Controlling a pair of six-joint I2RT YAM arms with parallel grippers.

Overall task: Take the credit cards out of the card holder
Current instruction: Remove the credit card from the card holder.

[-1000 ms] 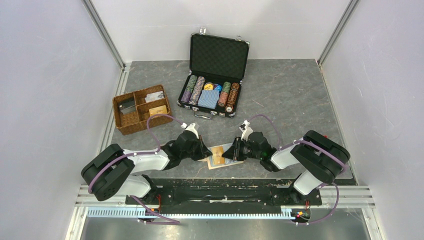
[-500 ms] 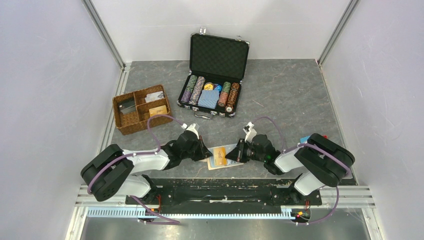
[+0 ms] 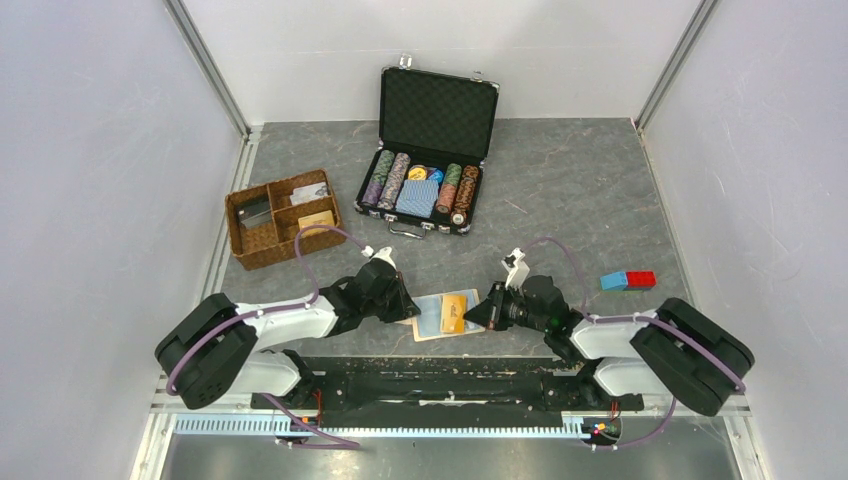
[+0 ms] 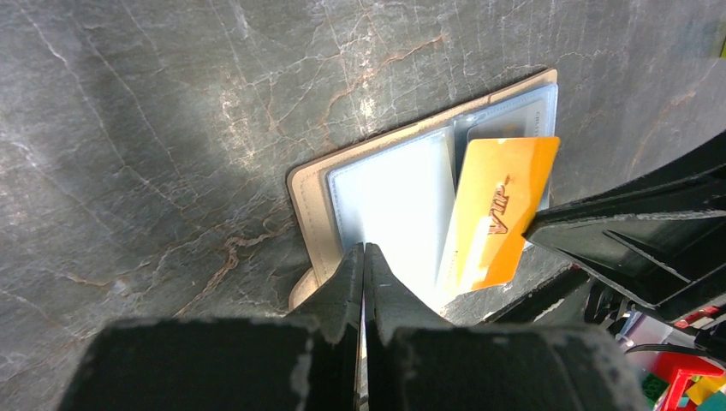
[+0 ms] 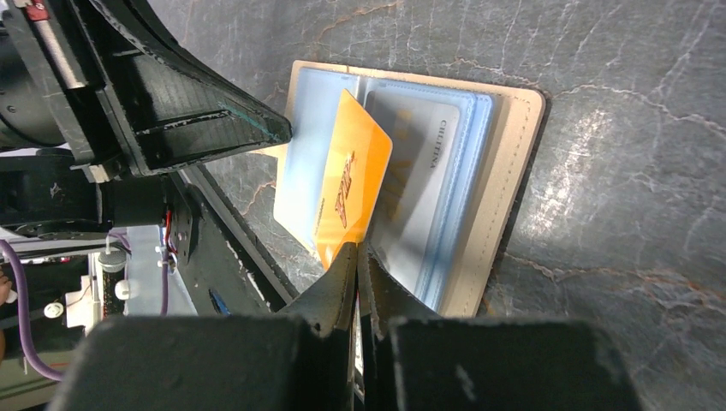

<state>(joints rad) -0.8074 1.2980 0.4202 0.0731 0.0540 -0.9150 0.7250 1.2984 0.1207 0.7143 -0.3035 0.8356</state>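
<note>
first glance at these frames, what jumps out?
The bright orange card half out of the open tan card holder at the near edge of the table, pinched in the right gripper. The left gripper, shut, rests on the holder's other side. Behind them, an open black case of poker chips.

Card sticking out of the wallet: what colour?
Orange card, darker reddish lettering. Clearest in the right wrist view.

Orange card (image 5: 351, 188) lower edge hidden btwn right gripper (image 5: 360, 250) tips.
</note>
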